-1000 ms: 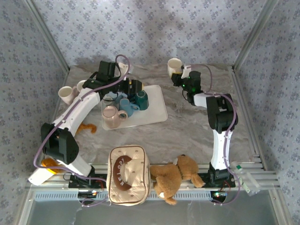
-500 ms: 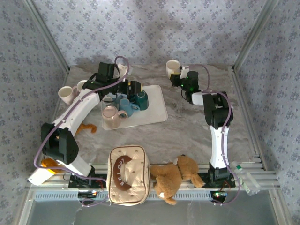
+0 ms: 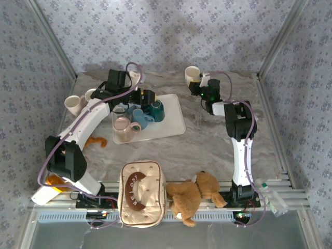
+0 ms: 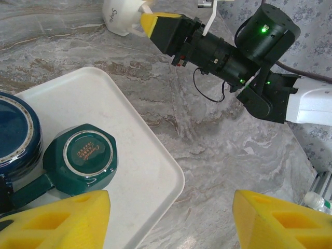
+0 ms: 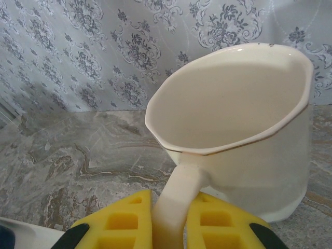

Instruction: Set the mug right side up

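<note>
Right arm (image 3: 241,150) bent; right gripper (image 5: 168,210) clamps mug (image 5: 244,155) handle, mouth facing up.

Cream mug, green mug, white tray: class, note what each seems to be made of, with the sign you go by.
The cream mug looks like glazed ceramic: glossy, with a thick rim. The green mug likewise: shiny glaze, stamped base. The white tray is probably matte plastic: thin, with a rounded raised edge, though that is uncertain.
</note>
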